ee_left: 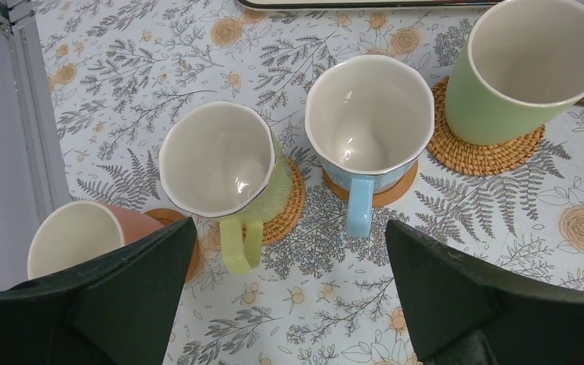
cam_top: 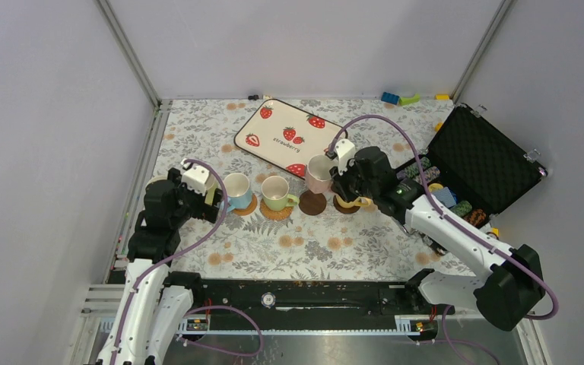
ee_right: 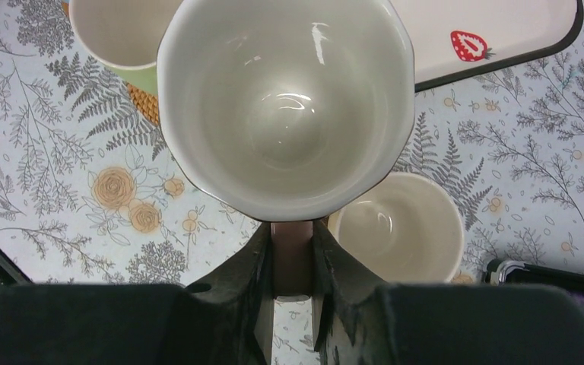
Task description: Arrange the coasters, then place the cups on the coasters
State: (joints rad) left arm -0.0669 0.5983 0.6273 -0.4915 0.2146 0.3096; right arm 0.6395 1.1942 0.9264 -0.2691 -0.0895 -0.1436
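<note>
- the right gripper [ee_right: 291, 245] is pinched tight on the handle of a pink cup [ee_right: 285, 106]. the cup is upright with its white inside facing up.
- from above, the pink cup sits between the strawberry tray [cam_top: 289, 137] and a bare dark brown coaster [cam_top: 312, 203], close to both. whether it touches the cloth cannot be told.
- just to the right of the held cup, a yellow cup [ee_right: 395, 228] stands on a coaster that is mostly hidden under the right arm.
- the left gripper [ee_left: 289, 236] is spread wide and holds nothing. it hangs above the left end of the row of cups.
- in the left wrist view, four cups stand in a row on the floral cloth [ee_left: 334, 304]:
- a salmon cup [ee_left: 76, 236], with a brown coaster edge beside it
- a pale green cup [ee_left: 217, 160] on a woven coaster [ee_left: 293, 201]
- a blue cup [ee_left: 369, 114] on a tan coaster [ee_left: 391, 195]
- a green cup [ee_left: 536, 61] on a second woven coaster [ee_left: 479, 156]
- an open black case [cam_top: 487, 163] lies at the right side of the table.
</note>
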